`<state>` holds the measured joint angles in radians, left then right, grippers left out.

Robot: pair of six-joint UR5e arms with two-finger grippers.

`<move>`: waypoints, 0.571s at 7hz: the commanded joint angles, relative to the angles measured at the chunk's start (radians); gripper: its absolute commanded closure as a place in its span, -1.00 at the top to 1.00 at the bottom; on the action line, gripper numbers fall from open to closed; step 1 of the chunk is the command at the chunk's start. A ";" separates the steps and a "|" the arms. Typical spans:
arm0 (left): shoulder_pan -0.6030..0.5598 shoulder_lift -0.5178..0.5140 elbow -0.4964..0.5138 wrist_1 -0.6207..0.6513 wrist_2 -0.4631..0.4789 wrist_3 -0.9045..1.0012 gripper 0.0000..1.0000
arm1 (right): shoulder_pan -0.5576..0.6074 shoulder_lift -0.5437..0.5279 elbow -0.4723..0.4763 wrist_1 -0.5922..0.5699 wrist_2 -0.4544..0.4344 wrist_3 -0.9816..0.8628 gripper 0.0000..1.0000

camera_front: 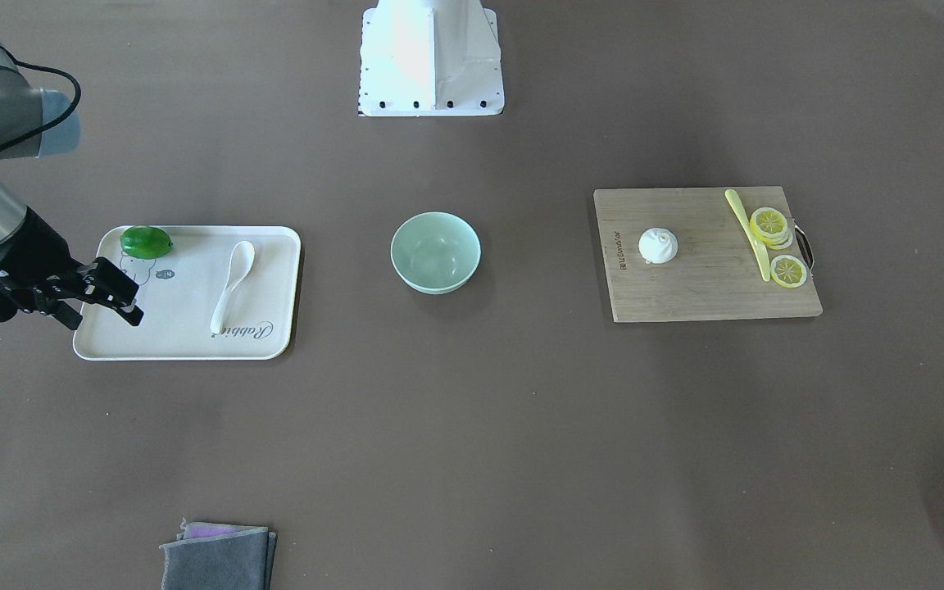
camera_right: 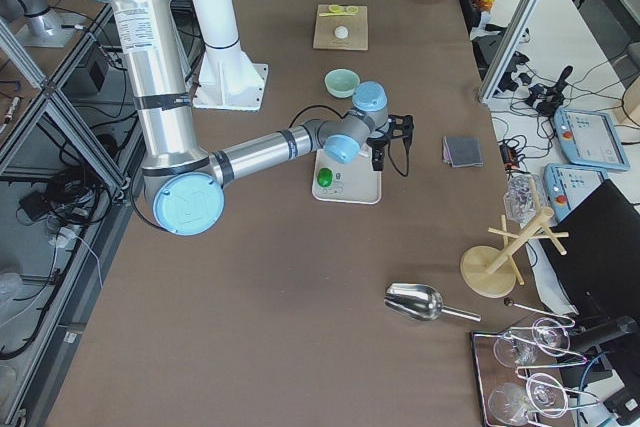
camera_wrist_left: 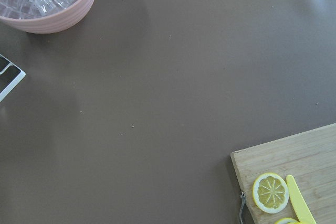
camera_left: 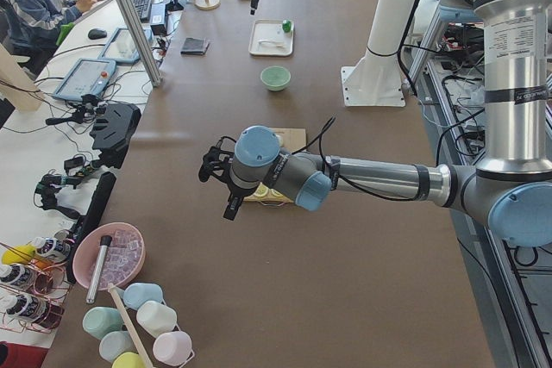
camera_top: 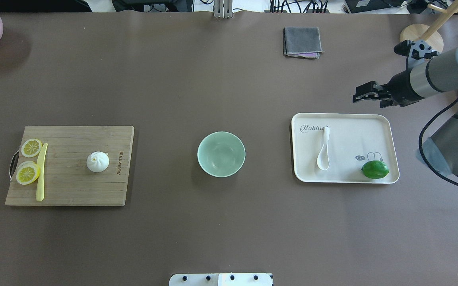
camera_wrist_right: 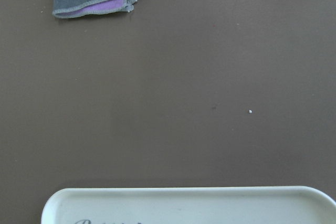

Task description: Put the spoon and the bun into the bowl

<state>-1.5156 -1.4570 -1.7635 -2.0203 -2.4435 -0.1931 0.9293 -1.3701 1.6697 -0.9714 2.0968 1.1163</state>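
From the front camera you see the bowl (camera_front: 435, 251) standing empty in the middle of the table. The spoon (camera_front: 232, 287) lies on the tray (camera_front: 290, 246), its handle toward the "Rabbit" lettering, well apart from the bowl. A lime (camera_front: 146, 242) sits in a corner of the tray. The right gripper (camera_front: 133, 302) hangs in the air by the tray's end away from the bowl. Its jaws are apart and grip nothing, and it is clear of the spoon. On the bowl's other side the bun (camera_front: 658, 245) rests on the board (camera_front: 710, 295), with a knife (camera_front: 749, 233) and lemon slices (camera_front: 771, 225) nearby. A folded cloth (camera_front: 218, 557) lies at the near edge.

From overhead you find the bowl between board and tray, with the bun to its left and the spoon to its right.

In the left side view the left gripper (camera_left: 226, 201) hovers above the table, short of the board. You can tell its fingers are apart.

The right side view shows the right arm stretched out over the tray.

The left wrist camera gives you the board's corner, one lemon slice and a pink tub (camera_wrist_left: 79, 11) of ice. The right wrist camera gives you the tray's rim below and the cloth above.
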 commanded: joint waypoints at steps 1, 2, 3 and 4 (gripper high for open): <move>0.000 -0.011 -0.002 0.000 0.001 -0.020 0.96 | -0.104 0.022 -0.011 -0.004 -0.063 0.081 0.81; 0.000 -0.014 -0.002 0.000 0.001 -0.020 0.96 | -0.139 0.017 -0.019 -0.006 -0.067 0.101 0.78; 0.000 -0.020 -0.001 0.000 0.001 -0.020 0.96 | -0.164 0.013 -0.021 -0.006 -0.067 0.108 0.77; 0.000 -0.022 -0.001 0.000 0.001 -0.020 0.96 | -0.188 0.020 -0.031 -0.006 -0.072 0.138 0.73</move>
<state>-1.5156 -1.4753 -1.7647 -2.0203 -2.4421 -0.2129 0.7725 -1.3536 1.6477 -0.9769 2.0296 1.2267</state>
